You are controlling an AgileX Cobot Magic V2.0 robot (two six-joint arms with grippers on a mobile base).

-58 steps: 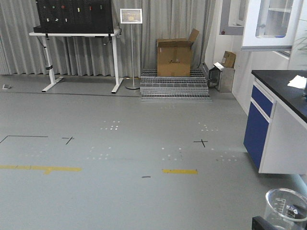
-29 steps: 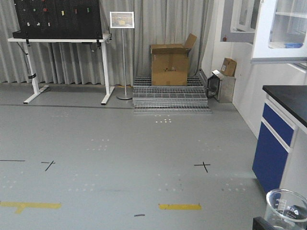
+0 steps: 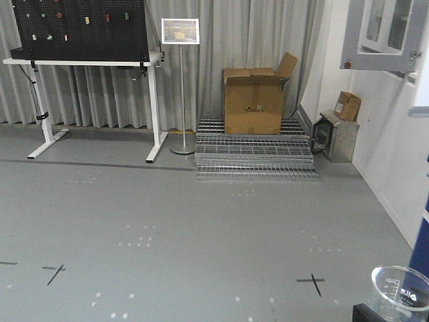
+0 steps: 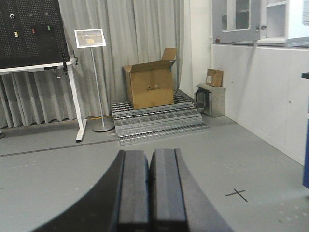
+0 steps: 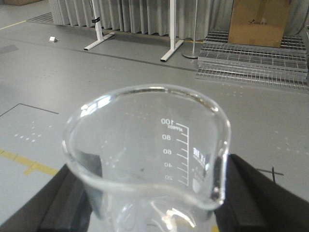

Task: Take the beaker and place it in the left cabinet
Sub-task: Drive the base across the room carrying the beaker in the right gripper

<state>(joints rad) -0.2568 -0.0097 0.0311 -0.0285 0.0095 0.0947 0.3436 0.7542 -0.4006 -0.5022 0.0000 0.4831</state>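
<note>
Right gripper: the right gripper [image 5: 159, 200] has its black fingers [image 5: 72, 205] pressed to either side of the small clear glass beaker with a pouring spout and white graduation marks [image 5: 183, 145], opened only to the width of the glass.
Left gripper: the left gripper [image 4: 148, 162] has its two dark fingers brought together with nothing between them, pointing out over the grey floor [image 4: 58, 169].
Beaker: upright, mouth up and seemingly empty, carried off the floor. In the front view it sits at the near right corner [image 3: 401, 292].
Surroundings: far left, a black pegboard [image 3: 80, 30] on a white-legged table [image 3: 87, 64]. Beside it stands a slim sign stand [image 3: 181, 80]. Far centre, an open brown cardboard box [image 3: 258, 100] rests on stepped metal grating [image 3: 255, 157]. A black cross mark [image 3: 312, 280] lies on the near floor.
Left cabinet: no pale grey cabinet with flat shelves can be picked out. Only a wall cabinet with a glass door [image 3: 385, 33] shows at the far upper right, and I cannot tell that it is the target.
Step in hand: the pick looks done. This appears to be the carry toward the cabinet.
Next move: likely bring the cabinet into view and within reach, then extend the right arm level so the beaker stands upright on a shelf before the fingers part.
</note>
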